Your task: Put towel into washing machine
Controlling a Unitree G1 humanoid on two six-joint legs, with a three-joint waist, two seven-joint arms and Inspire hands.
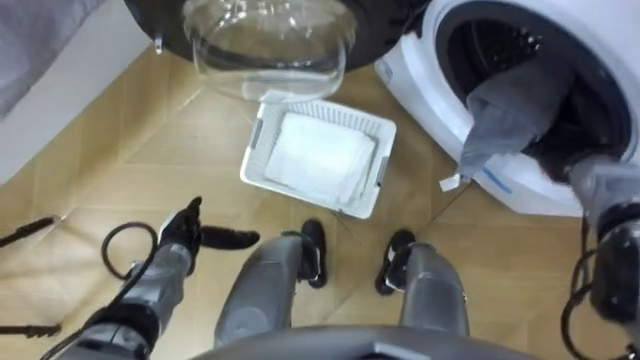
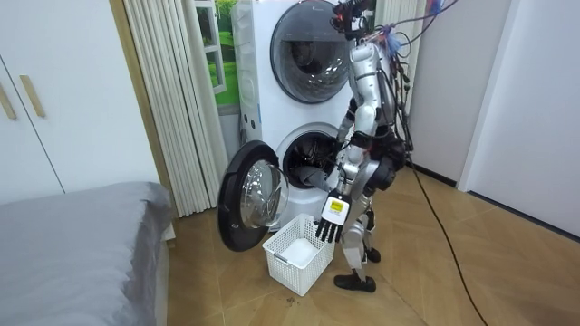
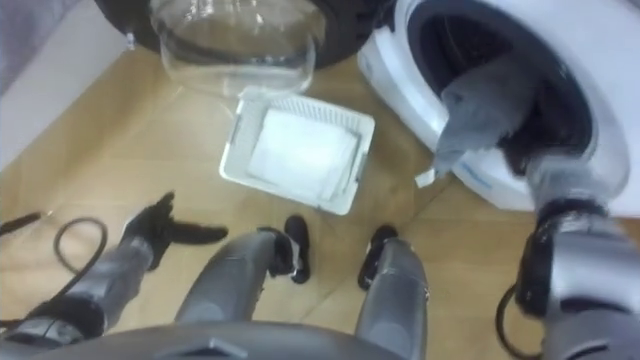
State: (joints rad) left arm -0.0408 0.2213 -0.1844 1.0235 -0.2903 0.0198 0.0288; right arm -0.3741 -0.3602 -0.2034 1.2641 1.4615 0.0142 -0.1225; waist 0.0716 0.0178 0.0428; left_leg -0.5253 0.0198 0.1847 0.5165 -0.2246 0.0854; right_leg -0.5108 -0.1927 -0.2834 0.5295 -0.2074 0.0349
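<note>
At washing machine [image 1: 420, 72] mouth, towel [image 1: 510, 110] hung half out; right hand seemingly inside, grip untellable; left hand [image 1: 185, 235] slack-open. Towel might slip floorward.

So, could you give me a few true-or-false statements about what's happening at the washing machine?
1. A grey towel hangs partly out of the opening of the washing machine. True.
2. The machine's door is closed. False: it stands open.
3. The white basket is empty. False: a white cloth lies in it.
4. The left hand is open and holds nothing. True.
</note>
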